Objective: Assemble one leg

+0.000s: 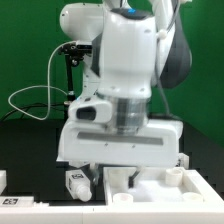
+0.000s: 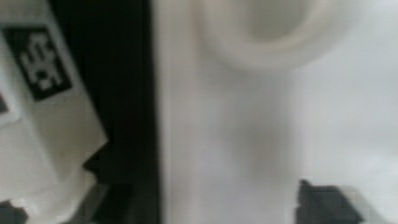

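Note:
The leg (image 1: 78, 185) is a small white peg with black-and-white tags. It lies on the black table, just toward the exterior view's left of the gripper. In the wrist view a tagged white piece (image 2: 36, 75), probably that leg, shows beside the panel. My gripper (image 1: 115, 172) is low over the edge of the large white rimmed panel (image 1: 160, 187). In the wrist view the gripper (image 2: 217, 203) has its jaws partly open. One dark fingertip (image 2: 107, 200) is over the black table and the other is over the panel (image 2: 231, 120), near a round socket (image 2: 267, 40). Nothing is held.
White tagged shapes (image 1: 10, 198) sit at the lower corner on the exterior view's left, too cropped to identify. Cables (image 1: 35, 95) hang behind the arm on that side, in front of a green backdrop. The arm's body hides the table's middle.

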`<action>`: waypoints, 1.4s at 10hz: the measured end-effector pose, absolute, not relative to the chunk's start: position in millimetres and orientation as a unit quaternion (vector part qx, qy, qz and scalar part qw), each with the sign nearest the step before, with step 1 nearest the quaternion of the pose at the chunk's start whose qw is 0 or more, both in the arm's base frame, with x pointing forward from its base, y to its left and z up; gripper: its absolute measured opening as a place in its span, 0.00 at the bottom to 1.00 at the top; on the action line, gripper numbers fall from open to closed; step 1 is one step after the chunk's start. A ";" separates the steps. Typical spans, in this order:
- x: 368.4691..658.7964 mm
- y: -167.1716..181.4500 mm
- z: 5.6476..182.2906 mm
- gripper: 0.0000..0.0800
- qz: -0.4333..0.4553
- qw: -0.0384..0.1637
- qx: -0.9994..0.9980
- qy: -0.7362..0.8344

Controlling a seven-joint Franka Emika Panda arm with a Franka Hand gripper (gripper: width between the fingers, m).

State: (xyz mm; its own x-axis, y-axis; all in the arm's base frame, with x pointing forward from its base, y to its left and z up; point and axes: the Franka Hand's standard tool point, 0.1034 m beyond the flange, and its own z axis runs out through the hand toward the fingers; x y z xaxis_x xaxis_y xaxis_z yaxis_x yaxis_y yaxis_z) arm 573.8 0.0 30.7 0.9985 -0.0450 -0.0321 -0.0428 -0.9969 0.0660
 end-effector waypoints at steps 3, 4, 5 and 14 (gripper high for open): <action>556.5 -2.9 81.4 0.80 -0.030 0.023 0.999 -0.024; 557.6 -2.6 76.6 0.80 -0.028 0.024 0.999 -0.023; 557.9 -2.5 74.3 0.81 -0.029 0.024 0.999 -0.022; 505.3 -72.5 78.5 0.81 -0.073 -0.075 0.982 -0.160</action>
